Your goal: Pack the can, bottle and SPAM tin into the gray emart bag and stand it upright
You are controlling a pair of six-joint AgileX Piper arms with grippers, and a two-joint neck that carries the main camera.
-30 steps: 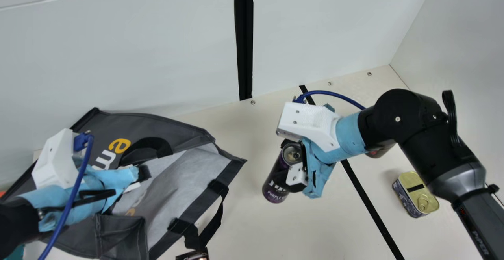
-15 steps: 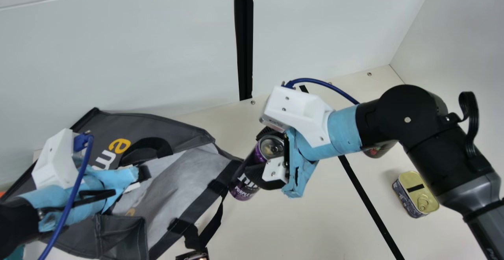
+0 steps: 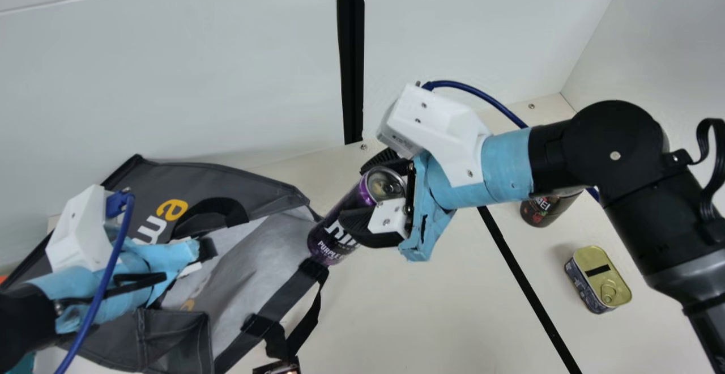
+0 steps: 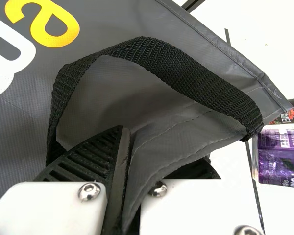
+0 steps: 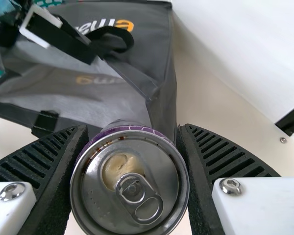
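While bag (image 3: pixel 260 249) is pinched at rim by closed left gripper (image 3: pixel 205 249), purple can (image 3: pixel 328 241) is clasped, tilted, by part-open right gripper (image 3: pixel 354 195), base at bag's right corner; tin (image 3: pixel 600 283) is set toward table's (image 3: pixel 453 317) right edge.

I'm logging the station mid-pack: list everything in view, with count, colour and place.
Can: one, purple, in the right gripper
Container: one, dark, beyond the right arm
Tin: one, gold-topped, on table
Bag: one, gray, left
Unclear object: one, dark, bottom edge
Unclear patches: teal and orange, far left
Table: one, cream
Strip: one, black, on table
Walls: white, behind and right
Post: one, black, back wall
Arms: two, black, blue-wrapped
Grippers: two, black-fingered; left on bag
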